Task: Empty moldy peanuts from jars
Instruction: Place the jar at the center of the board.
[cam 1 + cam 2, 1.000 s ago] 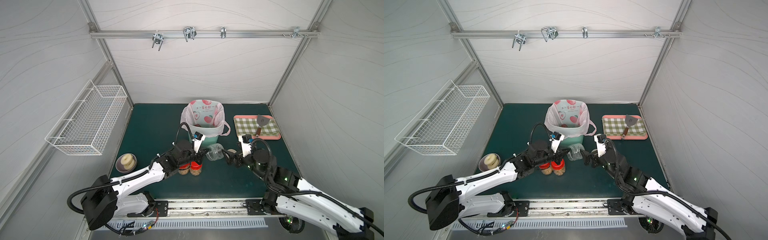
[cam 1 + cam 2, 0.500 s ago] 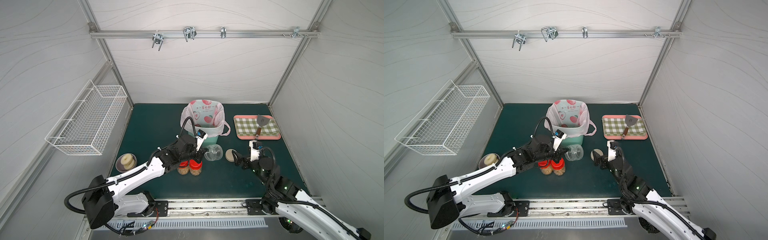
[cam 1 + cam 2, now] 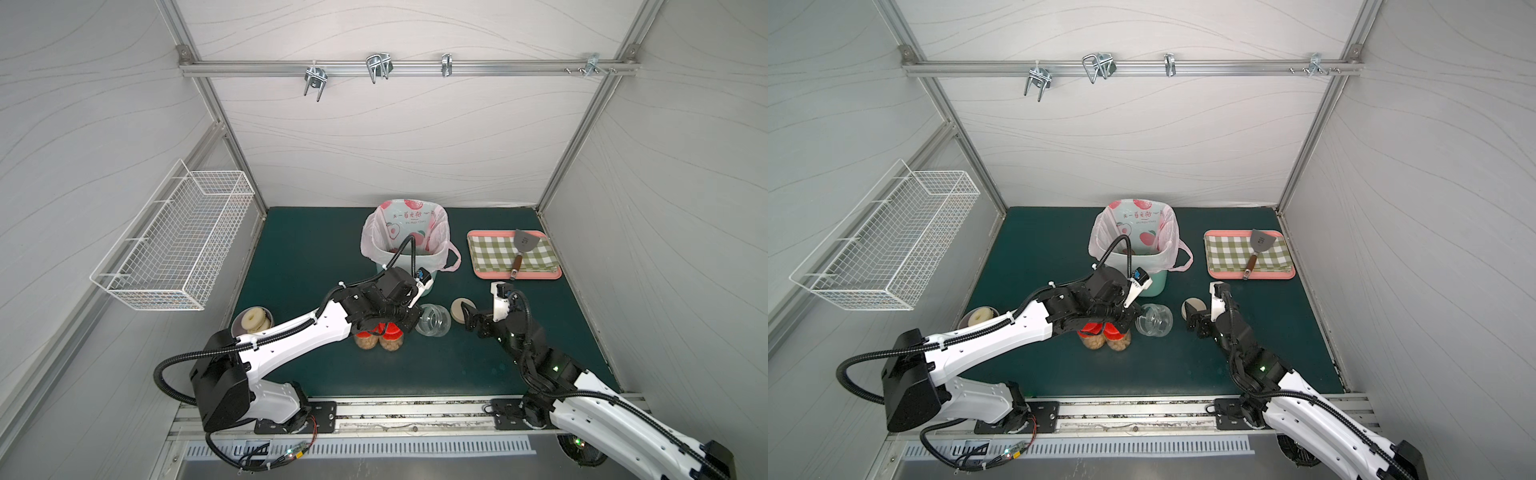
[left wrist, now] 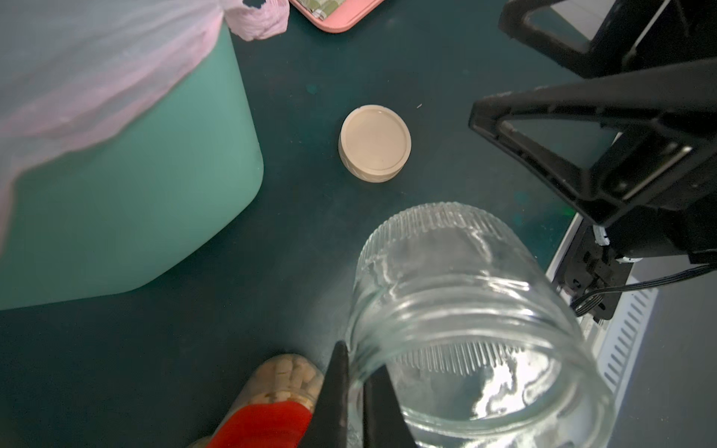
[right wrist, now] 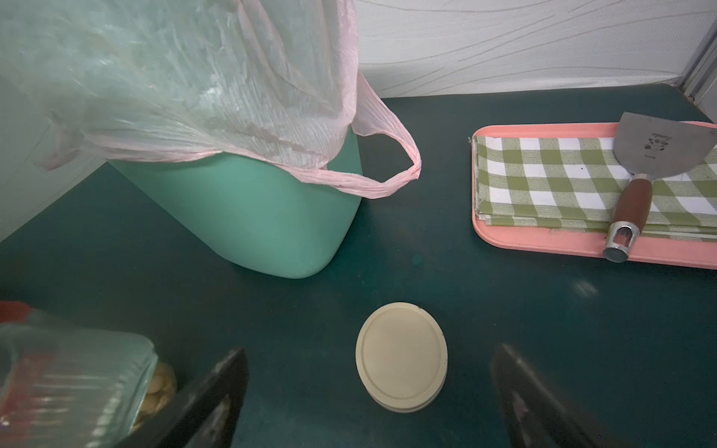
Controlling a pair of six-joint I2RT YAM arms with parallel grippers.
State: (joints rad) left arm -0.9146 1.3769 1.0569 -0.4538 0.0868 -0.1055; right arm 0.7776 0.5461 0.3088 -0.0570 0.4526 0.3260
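My left gripper [image 4: 355,368] is shut on the rim of a clear ribbed jar [image 4: 465,310], one finger inside the mouth and one outside. The jar [image 3: 433,320] hangs tilted over the mat, lidless, and I see nothing inside it. Its beige lid [image 3: 459,309] lies flat on the mat beside it. Just to the right of that lid [image 5: 401,357] my right gripper [image 5: 370,353] stands open and holds nothing. Under my left arm stand two red-lidded jars [image 3: 365,338] [image 3: 392,340] filled with moldy peanuts [image 4: 287,376].
The mint-green bin [image 3: 432,286] with a pink bag stands behind the jars. At the back right is a pink tray [image 3: 519,274] with a checked cloth and a spatula [image 3: 521,245]. A bowl of donuts [image 3: 252,321] sits at the left, with a wire basket [image 3: 174,241] on the left wall.
My right gripper has drawn back to the right, away from the clear jar's mouth, and the beige lid now lies on the mat. My left gripper has shifted slightly with the jar.
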